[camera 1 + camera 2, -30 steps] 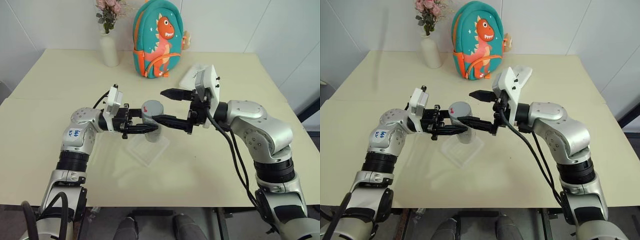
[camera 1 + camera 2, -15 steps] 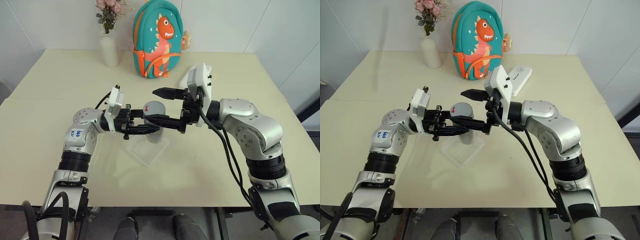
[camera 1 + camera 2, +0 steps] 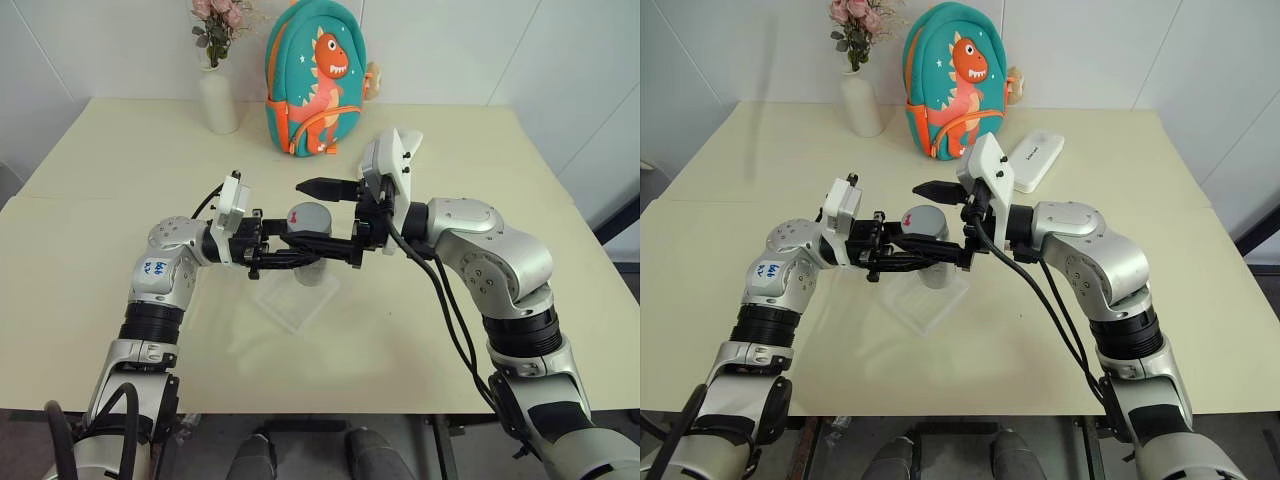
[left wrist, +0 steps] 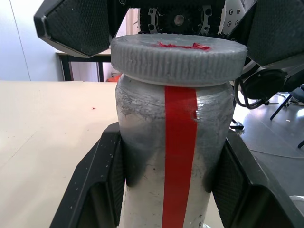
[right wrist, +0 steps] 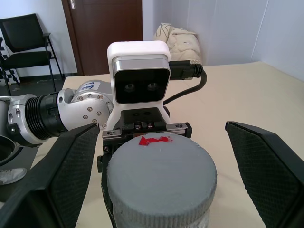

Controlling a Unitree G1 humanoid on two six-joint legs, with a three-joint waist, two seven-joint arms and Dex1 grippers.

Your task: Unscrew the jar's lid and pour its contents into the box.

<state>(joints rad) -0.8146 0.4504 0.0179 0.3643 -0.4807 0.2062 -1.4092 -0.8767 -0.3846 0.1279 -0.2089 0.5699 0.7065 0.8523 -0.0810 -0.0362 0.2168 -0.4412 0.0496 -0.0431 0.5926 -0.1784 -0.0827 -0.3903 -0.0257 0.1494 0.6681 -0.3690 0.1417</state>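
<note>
**Jar gripped upright by the left jaws, right jaws spread wide around the lid**

The jar (image 4: 175,156) is standing upright between the two black fingers of the left gripper (image 3: 300,258), which is clenching it around the body, below the cap. A red stripe is running down the side of the jar that faces the left wrist. The lid (image 5: 161,183) is sitting on top of the jar, grey, ribbed around its edge, with a small red mark on its flat top. The contents cannot be made out through the jar's wall.

The right gripper (image 3: 325,220) is reaching in from the opposite side, pointing toward the left one. Its jaws are standing released and wide apart, one finger (image 5: 66,173) on each side of the lid; in the right wrist view clear gaps are showing between the cap and both fingers, so they are not touching it.

The box (image 3: 294,298) is lying on the surface directly below the left jaws and the jar, transparent and shallow; the jar is hanging above it rather than resting in it.

Farther from both jaws, on the far side of the pale surface (image 3: 120,200), a teal backpack (image 3: 315,75) with an orange dinosaur is standing upright, with a white vase (image 3: 218,98) of pink flowers beside it. A white oblong case (image 3: 1037,160) is lying beyond the right arm, near the backpack.
</note>
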